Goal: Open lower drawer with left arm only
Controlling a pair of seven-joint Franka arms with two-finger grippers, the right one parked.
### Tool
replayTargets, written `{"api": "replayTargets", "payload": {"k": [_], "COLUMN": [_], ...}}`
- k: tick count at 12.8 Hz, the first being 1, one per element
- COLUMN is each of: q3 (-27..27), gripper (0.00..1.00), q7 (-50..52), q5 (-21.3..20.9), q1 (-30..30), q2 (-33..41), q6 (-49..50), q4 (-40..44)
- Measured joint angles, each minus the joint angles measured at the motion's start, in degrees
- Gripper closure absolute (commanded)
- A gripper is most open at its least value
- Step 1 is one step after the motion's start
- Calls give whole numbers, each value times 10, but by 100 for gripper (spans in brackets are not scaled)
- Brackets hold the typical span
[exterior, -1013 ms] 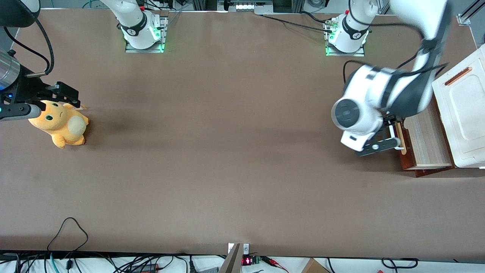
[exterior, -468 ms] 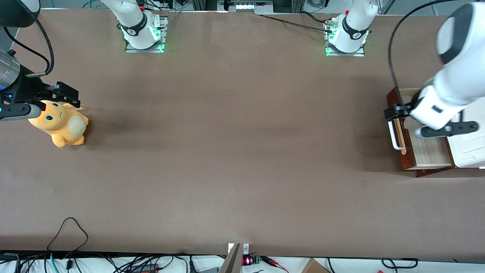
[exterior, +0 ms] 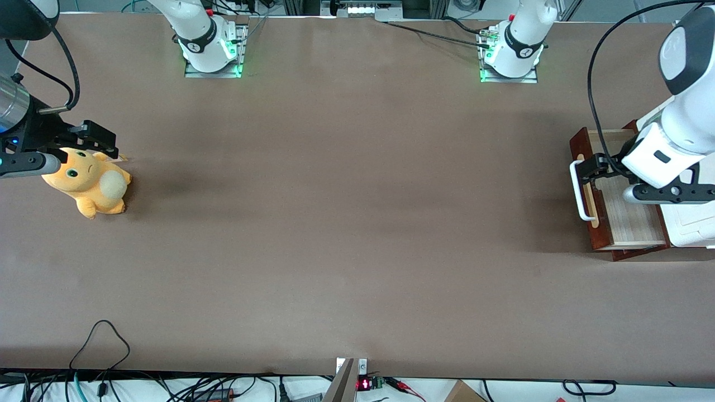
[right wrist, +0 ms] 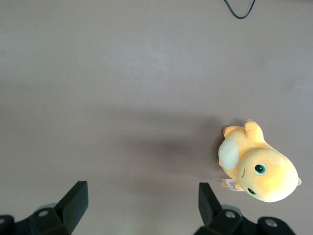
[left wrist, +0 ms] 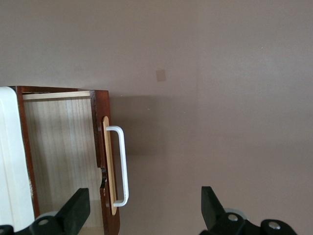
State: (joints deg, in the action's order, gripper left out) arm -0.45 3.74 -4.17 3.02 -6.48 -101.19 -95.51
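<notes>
The drawer sits at the working arm's end of the table, pulled well out from under the white top panel, w/ its pale-wood tray floor exposed. Its red-brown front faces the table's middle, and the white loop handle stands off a pale strip on that front.

The left arm reaches over the cabinet from above; a black cable loops from it down toward the wrist. The gripper hangs above the drawer front, near the handle's end farther from the front cam. In that cam it looks close to the handle but contact can't be confirmed.

Wrist view: fingers are spread wide apart, one over the tray floor, the other over bare table. Drawer front & handle lie between them, nothing pinched. Handle appears below the fingers w/ a gap, not gripped. A dark notch or knob shows at the inner edge of the front, approx mid-length; can't tell what it is. Small pale square mark on the table surface near the drawer.

A yellow plush toy lies on the table toward the parked arm's end, well apart from the drawer.
</notes>
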Motion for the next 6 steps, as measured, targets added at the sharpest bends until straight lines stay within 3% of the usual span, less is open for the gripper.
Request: {"api": "replayTargets", "payload": {"k": [6], "q3": [7], "gripper": [0], "q7": [-1], "q5": [24], "q1": [-1], "q2": [32], "q6": [-11], "q4": [-31]}}
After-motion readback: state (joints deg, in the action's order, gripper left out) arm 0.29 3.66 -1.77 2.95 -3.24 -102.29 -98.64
